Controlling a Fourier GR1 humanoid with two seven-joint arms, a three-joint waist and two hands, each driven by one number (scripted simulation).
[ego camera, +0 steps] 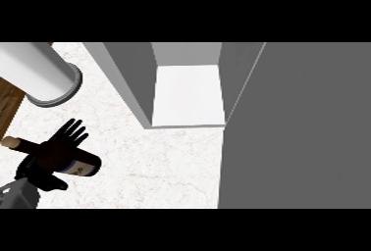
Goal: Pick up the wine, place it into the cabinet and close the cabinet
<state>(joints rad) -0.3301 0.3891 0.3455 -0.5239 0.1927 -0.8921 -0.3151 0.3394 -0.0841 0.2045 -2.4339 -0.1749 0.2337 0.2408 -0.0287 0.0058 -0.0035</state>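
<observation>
Left black hand (52, 153) sits behind dark wine bottle (85, 164) at white marble counter (159, 166), fingers (72, 131) spread straight, not curled round it. Open grey cabinet (187, 93) well apart, upper right.

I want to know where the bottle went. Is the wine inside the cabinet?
No, the wine is outside the cabinet, in front of the left robot hand.

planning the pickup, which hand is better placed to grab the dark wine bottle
Left: the black left hand is already behind the dark wine bottle at the counter; the right hand shows nowhere.
</observation>
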